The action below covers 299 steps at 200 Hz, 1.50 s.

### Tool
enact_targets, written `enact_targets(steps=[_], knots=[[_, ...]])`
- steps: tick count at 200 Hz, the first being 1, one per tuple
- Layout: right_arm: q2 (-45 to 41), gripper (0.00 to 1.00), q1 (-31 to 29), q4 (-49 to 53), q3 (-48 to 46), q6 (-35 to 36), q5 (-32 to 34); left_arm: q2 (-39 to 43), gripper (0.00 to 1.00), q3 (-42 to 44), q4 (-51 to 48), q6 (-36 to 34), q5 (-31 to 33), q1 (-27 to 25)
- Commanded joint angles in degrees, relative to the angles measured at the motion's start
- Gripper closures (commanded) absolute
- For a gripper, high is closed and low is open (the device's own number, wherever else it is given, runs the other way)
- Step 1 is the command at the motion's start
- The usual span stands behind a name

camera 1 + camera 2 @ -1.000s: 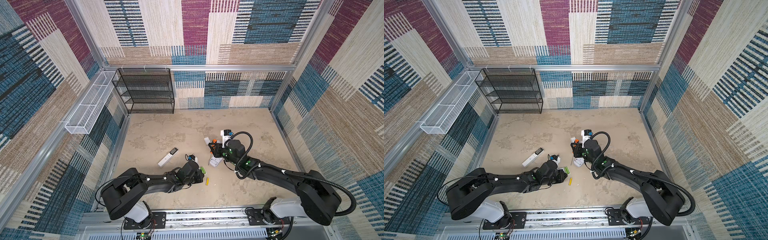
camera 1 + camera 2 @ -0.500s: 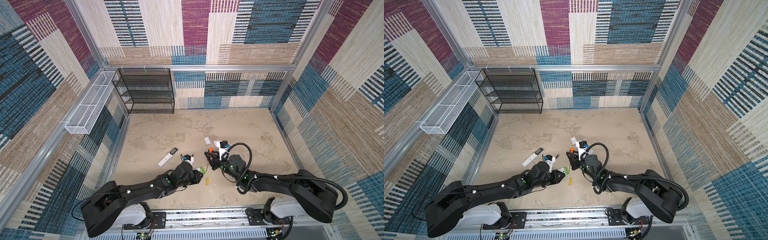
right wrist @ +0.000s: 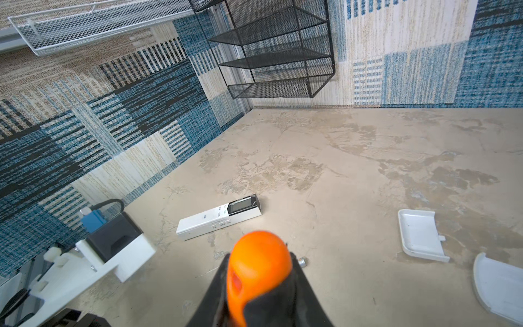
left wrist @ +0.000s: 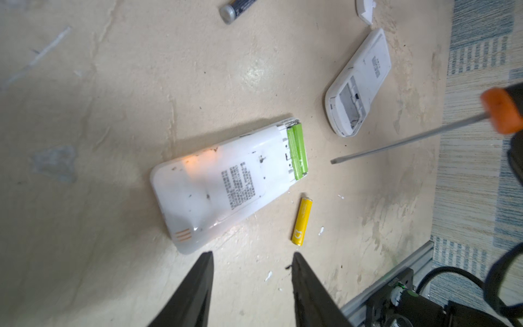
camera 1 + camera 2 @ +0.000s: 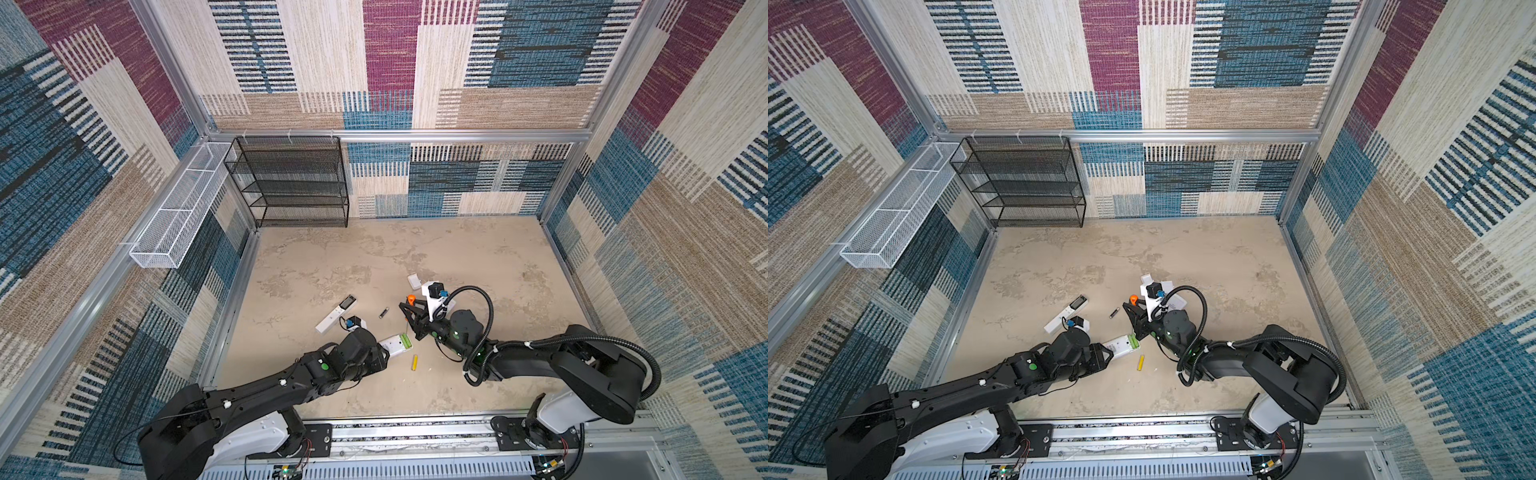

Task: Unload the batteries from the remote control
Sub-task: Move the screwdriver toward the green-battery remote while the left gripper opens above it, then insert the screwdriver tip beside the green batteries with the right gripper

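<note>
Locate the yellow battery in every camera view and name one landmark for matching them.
In a top view: yellow battery on the floor, just below and right of the white remote.
In a top view: same spot.
Left wrist: lying beside the remote's long edge, not touching it.
Right wrist: not in it.
Landmark: the green batteries in that remote, absent only from the right wrist view.

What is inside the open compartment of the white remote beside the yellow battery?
Two lime green batteries lie side by side at the open end of the remote. Anything beneath them is covered.
</note>
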<state>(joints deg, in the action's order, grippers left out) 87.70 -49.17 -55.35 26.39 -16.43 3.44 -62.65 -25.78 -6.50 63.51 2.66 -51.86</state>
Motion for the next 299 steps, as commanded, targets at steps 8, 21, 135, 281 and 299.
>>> enact_targets(steps=[8,21,135,281,299], knots=[[1.8,1.0,-0.1,-3.6,1.3,1.8,0.9,-1.0,0.5,-1.4,-3.1,1.1,0.3,0.7],[2.6,1.0,-0.1,-3.5,1.7,2.0,1.3,-1.3,0.5,-1.8,-3.5,0.9,0.0,1.1],[8.2,1.0,-0.1,-5.2,1.9,1.9,2.2,-1.8,0.48,-1.8,-6.9,0.3,-1.1,3.1],[9.8,1.0,1.8,-8.0,0.3,-11.0,3.6,-6.7,0.57,2.1,0.3,2.6,-3.0,3.2],[9.7,1.0,2.0,-7.6,0.3,-11.5,3.6,-5.9,0.57,2.5,-0.1,2.7,-2.7,3.2]])
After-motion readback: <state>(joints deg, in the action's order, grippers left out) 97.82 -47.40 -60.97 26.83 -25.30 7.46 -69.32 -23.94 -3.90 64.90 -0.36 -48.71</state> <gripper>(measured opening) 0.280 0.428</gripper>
